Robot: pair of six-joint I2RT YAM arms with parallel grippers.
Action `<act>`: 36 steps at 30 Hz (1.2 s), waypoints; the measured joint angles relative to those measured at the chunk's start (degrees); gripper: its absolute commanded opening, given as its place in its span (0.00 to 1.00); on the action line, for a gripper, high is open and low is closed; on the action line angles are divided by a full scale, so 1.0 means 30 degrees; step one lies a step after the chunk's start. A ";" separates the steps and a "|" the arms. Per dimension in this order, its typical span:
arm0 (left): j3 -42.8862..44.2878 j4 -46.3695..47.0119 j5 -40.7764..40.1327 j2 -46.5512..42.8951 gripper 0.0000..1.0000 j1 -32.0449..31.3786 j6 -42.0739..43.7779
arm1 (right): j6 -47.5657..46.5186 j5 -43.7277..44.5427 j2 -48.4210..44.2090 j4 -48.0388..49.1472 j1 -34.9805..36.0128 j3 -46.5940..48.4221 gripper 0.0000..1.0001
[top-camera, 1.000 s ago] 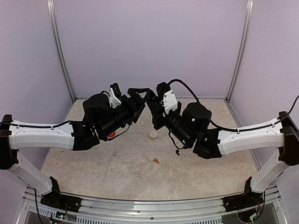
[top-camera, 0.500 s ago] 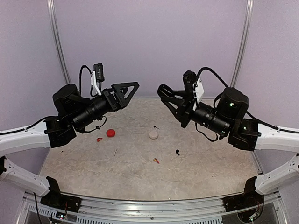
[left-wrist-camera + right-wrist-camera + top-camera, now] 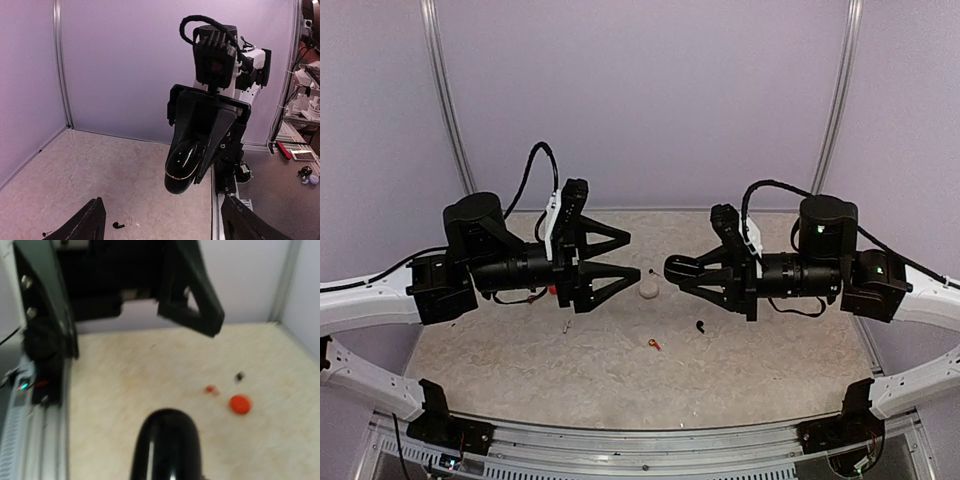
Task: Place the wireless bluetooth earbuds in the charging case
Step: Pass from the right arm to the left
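My right gripper (image 3: 698, 270) is shut on a glossy black charging case (image 3: 673, 268) and holds it level above the table, pointing left. The left wrist view shows that case (image 3: 182, 167) with a thin gold seam, its rounded end towards me. My left gripper (image 3: 625, 261) faces it a short gap away, open and with nothing between its fingers (image 3: 94, 221). Earbuds lie on the table: a black one (image 3: 701, 326) (image 3: 118, 225), a red-orange one (image 3: 653, 345) and a pale grey one (image 3: 566, 326). In the right wrist view the case (image 3: 167, 445) fills the foreground and hides my fingers.
A white round case (image 3: 648, 289) sits on the table below the gap between the grippers. A red round case (image 3: 240, 404) lies beside another red-orange earbud (image 3: 211, 389) and a small black bit (image 3: 239, 376). Lilac walls enclose the table on three sides.
Both arms pulled apart from a close meeting at the centre, then swung level. The grippers now face each other. The right one has kept the black case throughout.
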 measured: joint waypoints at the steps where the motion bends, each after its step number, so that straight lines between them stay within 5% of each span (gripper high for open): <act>1: 0.0000 -0.0146 0.0423 0.0015 0.75 -0.0131 0.0379 | 0.0044 -0.0393 0.0051 -0.0393 -0.0015 0.0007 0.12; 21: 0.1581 -0.2157 0.2980 0.3024 0.35 -0.1770 0.3810 | 0.0270 -0.3912 0.1698 -0.2098 -0.0029 0.0182 0.08; 32: 0.1668 -0.2266 0.2943 0.3373 0.32 -0.1792 0.3832 | 0.0248 -0.4197 0.1698 -0.2397 -0.0029 0.0211 0.07; 36: 0.1668 -0.2266 0.2951 0.3621 0.23 -0.1792 0.3730 | 0.0240 -0.4189 0.1698 -0.2426 -0.0029 0.0219 0.06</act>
